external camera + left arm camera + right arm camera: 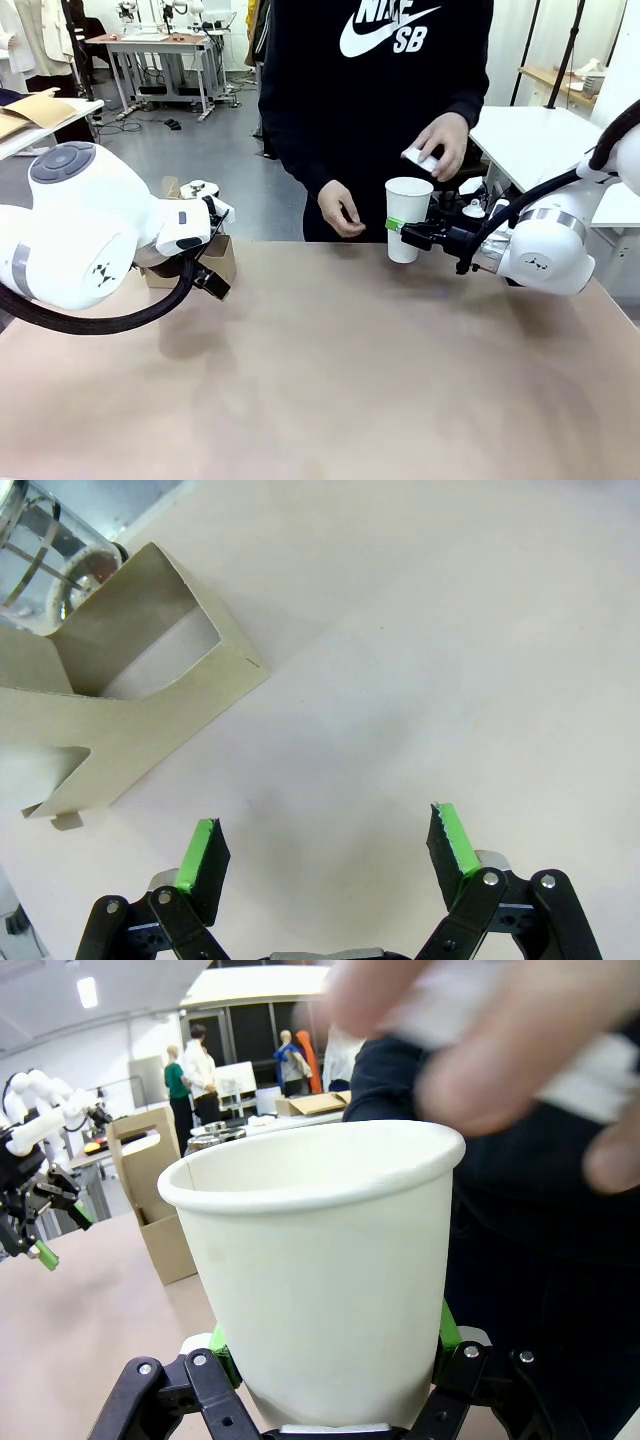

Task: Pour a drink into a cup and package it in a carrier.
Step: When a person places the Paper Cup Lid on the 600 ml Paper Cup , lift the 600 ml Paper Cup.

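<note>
Front view has the tall white paper cup [408,218] held upright at the far side of the beige worktop [330,390]. The right pincer [407,232] is clamped round the cup's lower half, green pads pressed against opposite sides of its wall; whether its base touches the worktop I cannot tell. Just above the cup's open rim, apart from it, a person's hand [443,140] holds a small white plastic lid [421,157]. The person's other hand [341,209] is loosely curled just beside the cup, on the side toward the left arm. Well away from the cup on that same side stands the brown cardboard cup carrier [222,258] with its tall handle tab. The left pincer [327,845] hovers near it over bare worktop, jaws wide apart with nothing between them. A clear glass jug with silver metal bands [40,560] sits just beside the carrier, likewise well away from the cup; its contents cannot be made out.
</note>
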`<state>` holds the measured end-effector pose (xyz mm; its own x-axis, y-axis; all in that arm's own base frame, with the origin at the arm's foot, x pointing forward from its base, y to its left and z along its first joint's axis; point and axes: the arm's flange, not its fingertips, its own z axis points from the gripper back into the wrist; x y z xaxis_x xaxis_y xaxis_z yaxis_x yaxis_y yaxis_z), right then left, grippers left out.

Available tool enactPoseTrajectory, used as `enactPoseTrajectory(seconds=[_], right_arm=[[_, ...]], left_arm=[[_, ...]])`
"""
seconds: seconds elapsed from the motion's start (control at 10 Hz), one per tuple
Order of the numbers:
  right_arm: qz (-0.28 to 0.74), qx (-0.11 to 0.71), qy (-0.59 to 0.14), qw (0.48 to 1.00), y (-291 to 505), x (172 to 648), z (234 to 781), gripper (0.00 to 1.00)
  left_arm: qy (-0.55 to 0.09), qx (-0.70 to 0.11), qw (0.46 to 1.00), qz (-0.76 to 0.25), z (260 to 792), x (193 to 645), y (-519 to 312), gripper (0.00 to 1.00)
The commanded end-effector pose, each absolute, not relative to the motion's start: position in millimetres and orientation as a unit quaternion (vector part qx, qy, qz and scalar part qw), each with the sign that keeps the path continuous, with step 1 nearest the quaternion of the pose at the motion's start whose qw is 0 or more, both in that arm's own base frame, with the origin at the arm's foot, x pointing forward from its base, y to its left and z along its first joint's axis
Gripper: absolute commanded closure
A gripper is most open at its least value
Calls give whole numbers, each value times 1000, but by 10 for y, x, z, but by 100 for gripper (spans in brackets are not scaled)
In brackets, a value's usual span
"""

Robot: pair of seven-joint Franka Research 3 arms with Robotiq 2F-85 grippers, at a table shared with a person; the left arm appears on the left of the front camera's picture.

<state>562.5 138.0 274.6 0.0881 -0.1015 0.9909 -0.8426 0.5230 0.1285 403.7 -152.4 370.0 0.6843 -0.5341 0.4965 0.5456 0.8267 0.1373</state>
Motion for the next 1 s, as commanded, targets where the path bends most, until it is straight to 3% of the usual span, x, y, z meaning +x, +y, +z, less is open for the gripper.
enactPoseTrajectory(seconds=[0.0, 0.9], right_arm=[[288, 384, -610, 630, 1409, 5627, 2792, 20], [288, 384, -610, 630, 1409, 5627, 2792, 20]], left_arm=[[-267, -12, 918, -294, 3703, 4036, -1518, 0], [-267, -12, 918, -294, 3703, 4036, -1518, 0]])
